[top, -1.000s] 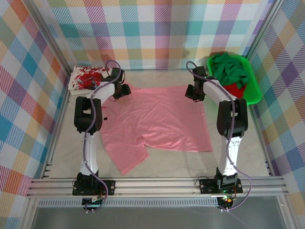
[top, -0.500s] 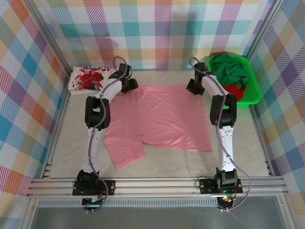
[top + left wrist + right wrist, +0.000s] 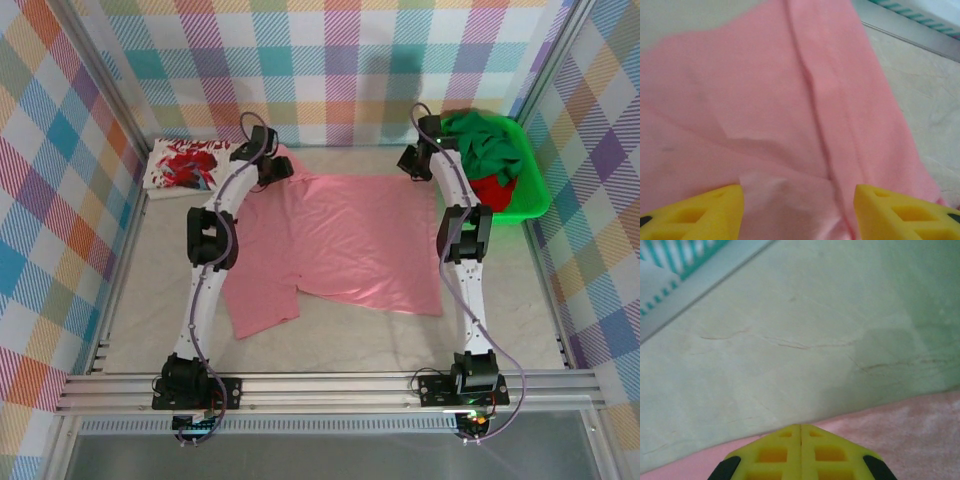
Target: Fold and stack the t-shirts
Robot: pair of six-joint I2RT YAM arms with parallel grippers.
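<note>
Left hand (image 3: 798, 202) hangs released, its yellow fingers spread wide over the salmon-pink shirt (image 3: 345, 240), at the far corner well away from the green tray (image 3: 535, 195). Right hand (image 3: 800, 445) is clenched at the shirt's far edge, at the corner nearest the tray. I cannot tell whether it has cloth pinched.

The pink shirt lies spread flat on the table (image 3: 500, 300), just beside the tray. It looks light, thin and limp, so I judge it will sag and crease wherever it is lifted. The hems and seams at the corners seem the surest places to pinch.

Inside the tray a dark green shirt (image 3: 485, 145) lies bunched over a red shirt (image 3: 492, 190), both unfolded. A white printed shirt (image 3: 185, 165) lies flat, well apart from the tray, beyond the pink one.
</note>
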